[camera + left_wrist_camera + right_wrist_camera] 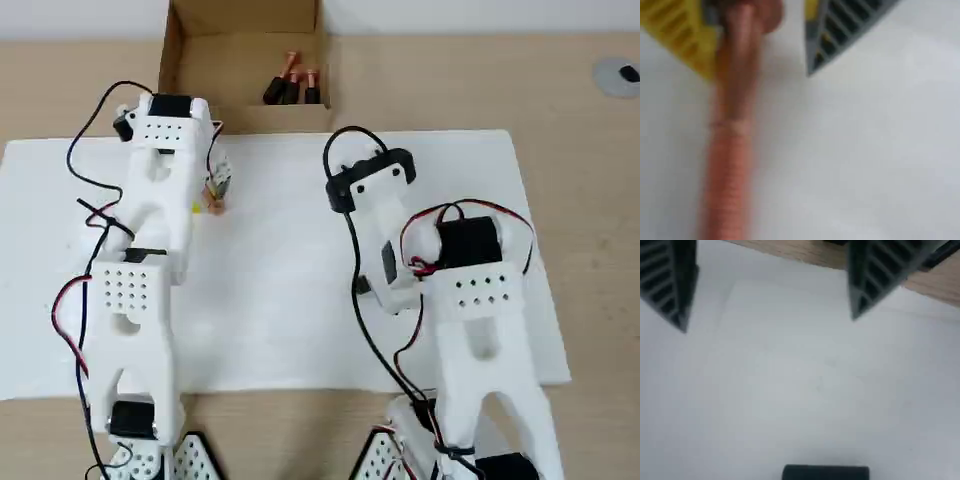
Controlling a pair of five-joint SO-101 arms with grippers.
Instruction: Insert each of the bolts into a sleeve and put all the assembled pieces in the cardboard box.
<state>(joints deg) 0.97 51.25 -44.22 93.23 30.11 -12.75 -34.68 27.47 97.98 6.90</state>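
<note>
My left gripper is shut on a copper bolt, holding it near the head against its yellow finger, with the threaded shaft sticking out past the tips. In the high view this gripper hangs over the far left of the white mat, just in front of the cardboard box. Several assembled pieces lie in the box. My right gripper is open over bare mat, with nothing between its fingers. A black sleeve lies on the mat nearby.
The white mat covers most of the wooden table. The right arm stands over the mat's middle right, its cables looping around it. A grey disc sits at the far right corner.
</note>
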